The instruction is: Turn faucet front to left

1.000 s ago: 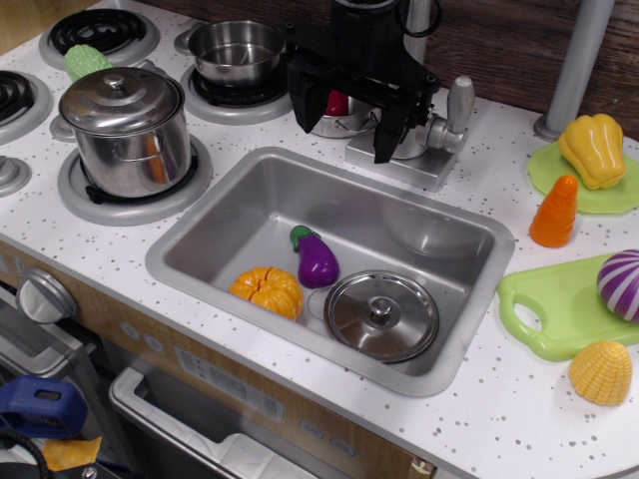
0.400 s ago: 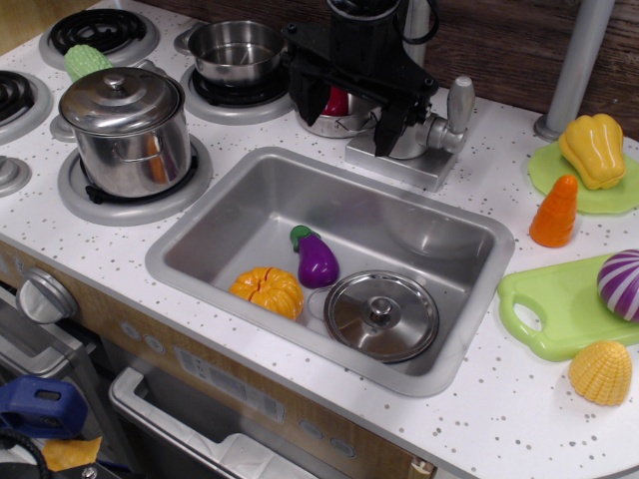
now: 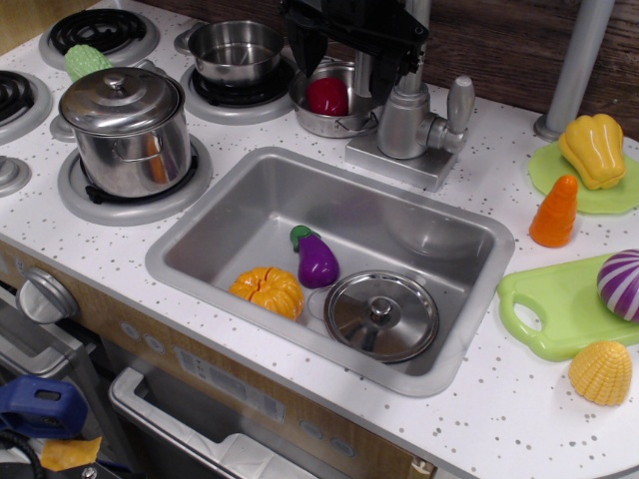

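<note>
The silver-grey faucet (image 3: 402,122) stands on its rectangular base plate (image 3: 392,163) behind the sink, with its rounded lever (image 3: 459,103) on its right side. Its thin spout pipe rises behind my gripper and is mostly hidden. My black gripper (image 3: 356,62) is at the top edge of the view, above and slightly left of the faucet body. Its two fingers (image 3: 410,72) hang apart and hold nothing.
The sink (image 3: 200,225) holds a purple eggplant (image 3: 318,259), an orange pumpkin (image 3: 268,290) and a steel lid (image 3: 380,314). A steel bowl with a red item (image 3: 326,97) stands left of the faucet. A lidded pot (image 3: 127,130), a small pot (image 3: 236,50) and a grey pole (image 3: 576,65) stand nearby.
My gripper has risen from around the faucet body to the top of the view. The faucet body and the red item in the bowl now show.
</note>
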